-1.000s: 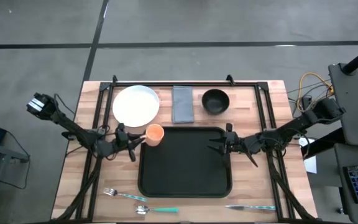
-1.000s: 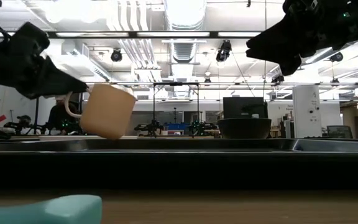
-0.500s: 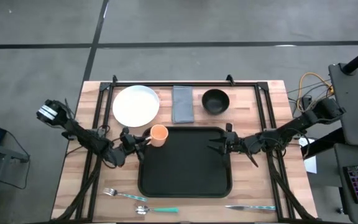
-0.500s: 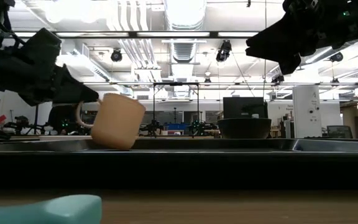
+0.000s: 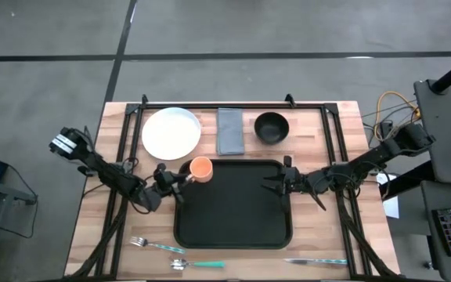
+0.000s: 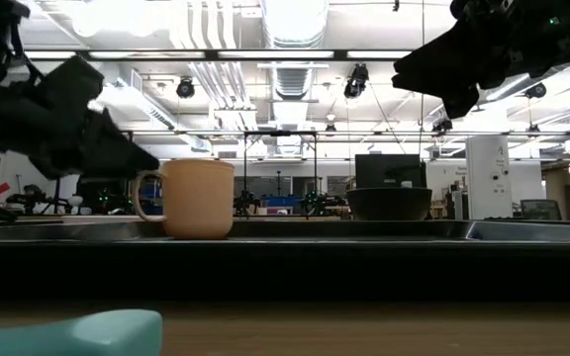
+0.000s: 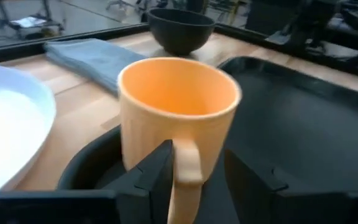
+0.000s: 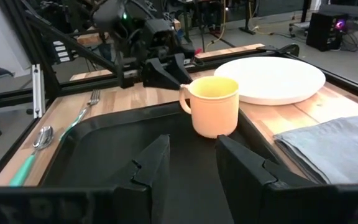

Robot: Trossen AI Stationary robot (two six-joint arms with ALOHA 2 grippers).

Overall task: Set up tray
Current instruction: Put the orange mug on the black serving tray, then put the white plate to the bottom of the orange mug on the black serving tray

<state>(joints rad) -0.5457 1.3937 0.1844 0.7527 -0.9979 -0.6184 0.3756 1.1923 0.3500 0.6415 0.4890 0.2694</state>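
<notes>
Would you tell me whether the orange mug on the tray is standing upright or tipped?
Upright. In the low view the orange mug sits flat on the tray with vertical sides, and the left wrist view shows its open mouth facing up.

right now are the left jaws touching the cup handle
One looks to be. The left wrist view shows the left gripper with its jaws either side of the orange cup's handle, a gap showing only on the right side.

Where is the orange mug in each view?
High: mug at the tray's far-left corner, near the plate.
Low: left of centre, upright on the tray.
Left wrist: centre, handle between the left gripper's fingers.
Right wrist: centre.
Shared landmark: the plate.
</notes>
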